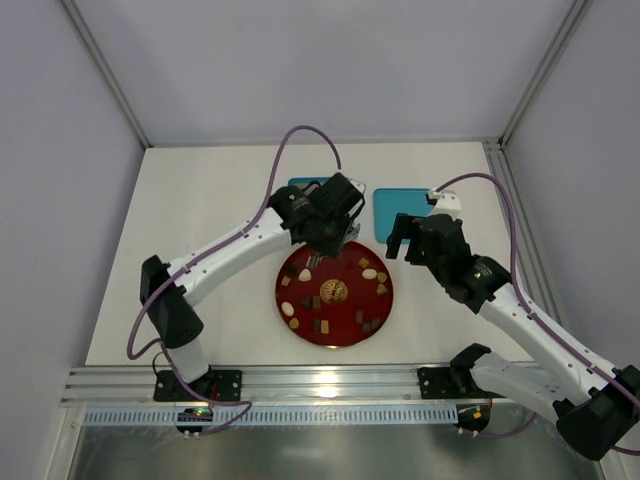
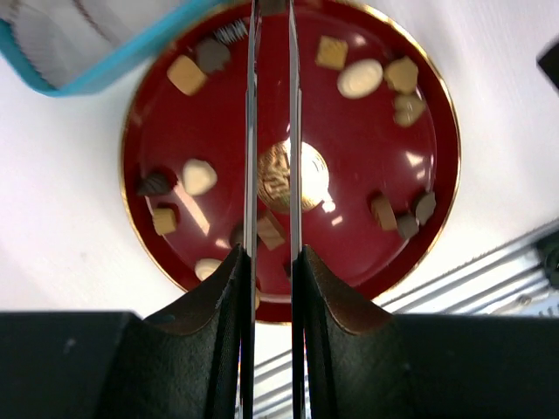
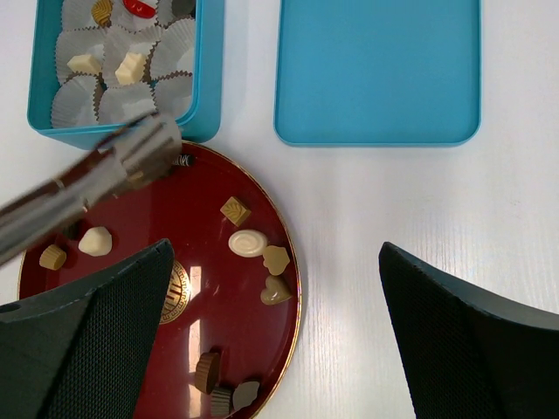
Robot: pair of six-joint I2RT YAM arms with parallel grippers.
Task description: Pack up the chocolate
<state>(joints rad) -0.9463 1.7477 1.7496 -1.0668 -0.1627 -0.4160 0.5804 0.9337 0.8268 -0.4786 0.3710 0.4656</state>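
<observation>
Brown, tan and cream-white chocolate [image 2: 360,78] lies in little bits all over a round red plate [image 2: 349,157] with a thin gold rim. Some bits are square, some are oval, and one looks like a heart. They are spread around a gold round thing [image 2: 293,175] in the middle of the plate.

A few more pieces sit in a blue box [image 3: 210,70] just past the far edge of the plate. The box is full of white paper cups [image 3: 166,57]. Two cream pieces, a tan one and a red one each rest in a cup. Many of the cups hold nothing.

The left end effector [image 2: 269,251] hangs over the plate. Its two black fingers [image 2: 210,305] are squeezed tight on a pair of thin metal tongs [image 2: 251,131]. The tongs point at the far side of the plate, close to the box. Their arms are nearly together. I cannot tell if there is a piece between the tips.

To the right of the box a flat blue lid [image 3: 376,70] lies on the white tabletop [image 3: 393,218], a little apart from it.

The right end effector [image 1: 405,248] hovers over the tabletop, just right of the plate and near the lid. Its fingers [image 3: 87,332] are spread wide and hold nothing.
</observation>
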